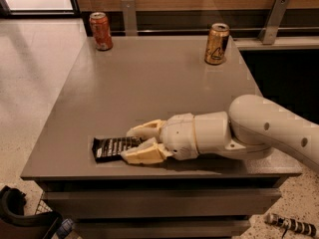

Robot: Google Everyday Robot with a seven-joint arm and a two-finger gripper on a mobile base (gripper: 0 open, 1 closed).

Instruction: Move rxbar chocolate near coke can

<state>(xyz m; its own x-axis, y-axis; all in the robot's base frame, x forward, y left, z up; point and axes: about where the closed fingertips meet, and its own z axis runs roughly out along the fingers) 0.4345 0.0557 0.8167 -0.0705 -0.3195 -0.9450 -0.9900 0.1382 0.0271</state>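
Note:
The rxbar chocolate, a flat black wrapper with white print, lies on the grey table near its front left edge. My gripper reaches in from the right, low over the table, with its two cream fingers closed on the bar's right end, one on each long side. The coke can, red-orange with a silver top, stands upright at the table's far left corner, well away from the bar and gripper.
A gold-brown can stands upright at the table's far right. Metal brackets rise along the wall behind the table. The table's front edge is just below the bar. A dark object sits on the floor at lower left.

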